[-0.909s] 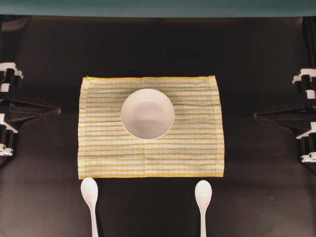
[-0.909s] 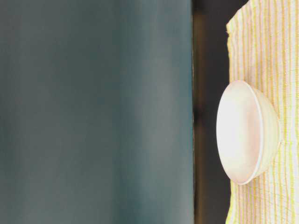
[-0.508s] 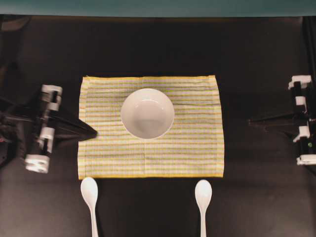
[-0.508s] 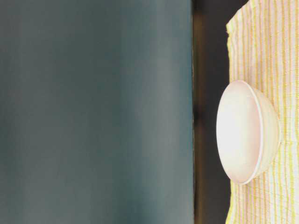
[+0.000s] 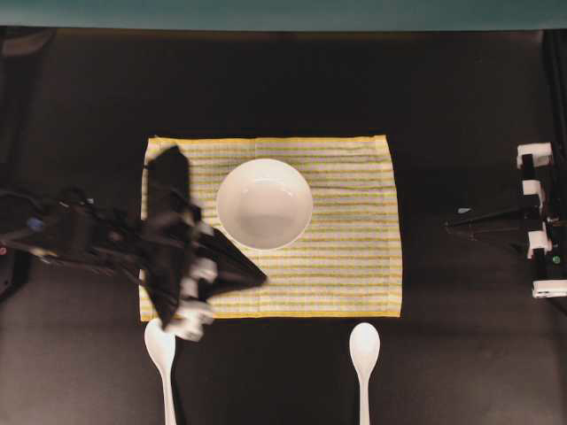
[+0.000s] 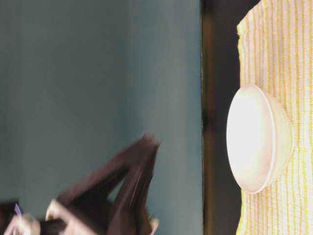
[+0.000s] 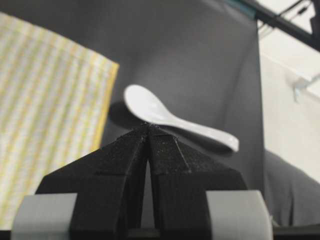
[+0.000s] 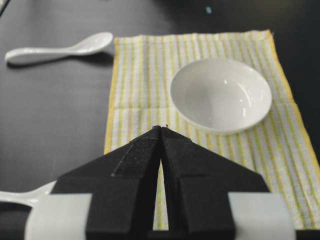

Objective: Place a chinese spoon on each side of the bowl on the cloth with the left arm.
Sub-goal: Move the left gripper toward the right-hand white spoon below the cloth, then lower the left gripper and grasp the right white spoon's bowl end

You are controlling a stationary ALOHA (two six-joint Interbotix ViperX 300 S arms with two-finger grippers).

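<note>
Lying flat on the dark tabletop (image 5: 89, 106): the cloth (image 5: 345, 266), with the bowl (image 5: 264, 203) sitting upright on its far half, near the middle of its width. Resting on bare tabletop just off the cloth's near edge, well apart from each other: the left spoon (image 5: 161, 350) below the left corner and the right spoon (image 5: 364, 352) nearer the right corner, both with scoops toward the cloth and handles running off the picture's bottom edge.

Reaching in from the left of the overhead view: the left arm (image 5: 80, 239), blurred, stretching across the cloth's left part. Pointing right and toward the cloth's near edge, tips over the cloth just off the bowl's near side: the left fingers (image 5: 257, 276), pressed together to a point and gripping nothing. Showing the same in the left wrist view, where the fingers (image 7: 148, 131) are meeting at the tip with a spoon (image 7: 165, 117) lying beyond them on bare tabletop beside the cloth's edge (image 7: 107, 100).

Hanging back at the right edge of the overhead view, well clear of the cloth: the right fingers (image 5: 454, 226), also shut tight and empty. Looking along them (image 8: 161, 131) in the right wrist view: cloth, bowl and far spoon (image 8: 65, 47) ahead.
</note>
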